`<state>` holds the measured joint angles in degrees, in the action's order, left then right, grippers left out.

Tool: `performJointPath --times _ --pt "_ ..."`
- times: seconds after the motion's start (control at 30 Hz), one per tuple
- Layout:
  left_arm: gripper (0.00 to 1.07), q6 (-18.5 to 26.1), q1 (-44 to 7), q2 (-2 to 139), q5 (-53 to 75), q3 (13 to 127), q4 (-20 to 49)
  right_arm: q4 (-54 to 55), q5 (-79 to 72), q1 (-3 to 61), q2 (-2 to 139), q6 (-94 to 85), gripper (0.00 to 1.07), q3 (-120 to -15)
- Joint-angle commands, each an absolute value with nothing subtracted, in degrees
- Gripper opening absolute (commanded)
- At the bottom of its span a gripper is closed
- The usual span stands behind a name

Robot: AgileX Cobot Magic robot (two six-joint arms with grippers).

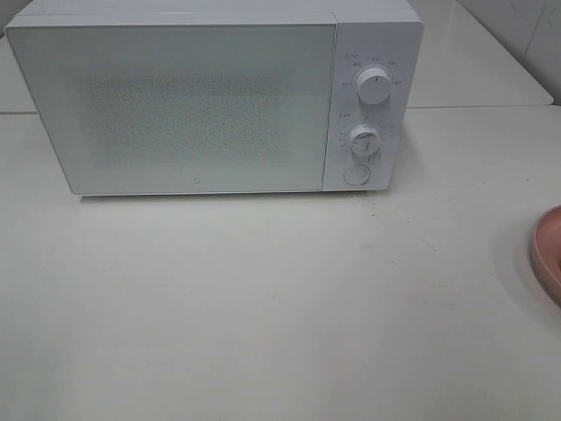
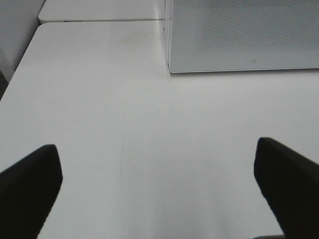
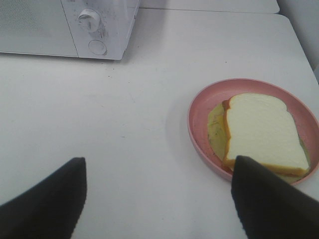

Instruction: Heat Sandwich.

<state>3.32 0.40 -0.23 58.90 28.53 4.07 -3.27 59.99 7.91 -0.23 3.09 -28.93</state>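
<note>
Left tool (image 2: 157,191) and right tool (image 3: 157,199), both wide apart, empty.

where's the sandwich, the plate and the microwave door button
sandwich (image 3: 264,130), right wrist view, top bread slice
pink plate (image 3: 199,107), right wrist view, bare rim
microwave door button (image 1: 356,174), exterior high view, its round face

Microwave (image 1: 210,96), control panel (image 1: 368,105): small printed scale marks ringed the upper knob (image 1: 374,89) and the lower knob (image 1: 362,139), all too small and blurred to be read. Door (image 1: 175,110): one tiny mark sat low at its centre, likewise illegible in both the exterior high and left wrist views. No other text, brand, number or sign could be read on any item.
</note>
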Motion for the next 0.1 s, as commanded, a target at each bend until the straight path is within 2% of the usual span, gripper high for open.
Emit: performJointPath --times 0.03,0.1 --pt "1.01 3.0 0.6 -1.8 59.0 28.4 4.1 -3.4 59.4 8.0 -1.8 3.0 0.76 -28.9" --pt "1.01 3.0 0.6 -1.8 59.0 28.4 4.1 -3.4 59.4 8.0 -1.8 3.0 0.76 -28.9"
